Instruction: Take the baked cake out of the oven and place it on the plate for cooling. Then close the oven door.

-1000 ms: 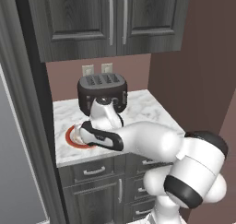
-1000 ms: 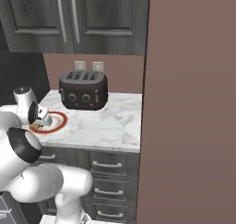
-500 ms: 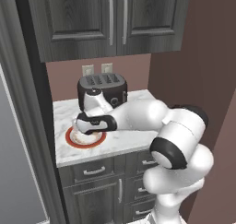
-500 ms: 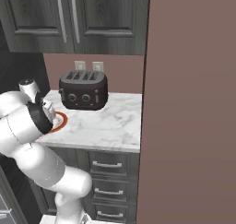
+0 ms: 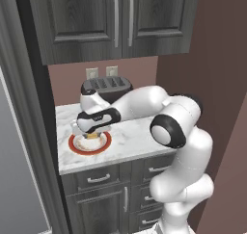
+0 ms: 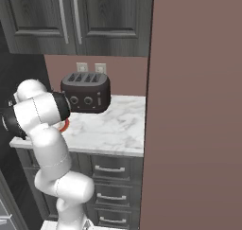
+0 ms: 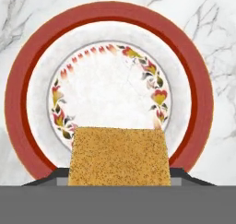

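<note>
A round plate [image 7: 18, 94] with a red-orange rim and a flowered white centre lies on the marble counter. My gripper [image 7: 119, 178] hangs just above it, shut on the cake [image 7: 119, 156], a golden-brown block that covers the plate's near edge. In the left base view the gripper [image 5: 91, 132] holds the cake [image 5: 91, 136] low over the plate [image 5: 73, 145] at the counter's left end. In the right base view, a sliver of the plate's rim [image 6: 65, 125] shows behind my arm. Of the oven, only part of the grey door with its handle is in view, at the lower left edge of the right base view.
A black toaster [image 5: 107, 87] stands at the back of the counter [image 5: 132, 141], right behind the plate. A tall dark panel [image 5: 29, 132] borders the counter on the left and a brown wall [image 6: 198, 106] on the right. Upper cabinets [image 5: 116, 21] hang overhead.
The elbow has swung up and over toward the toaster while the hand, still holding the cake, stays over the plate.
</note>
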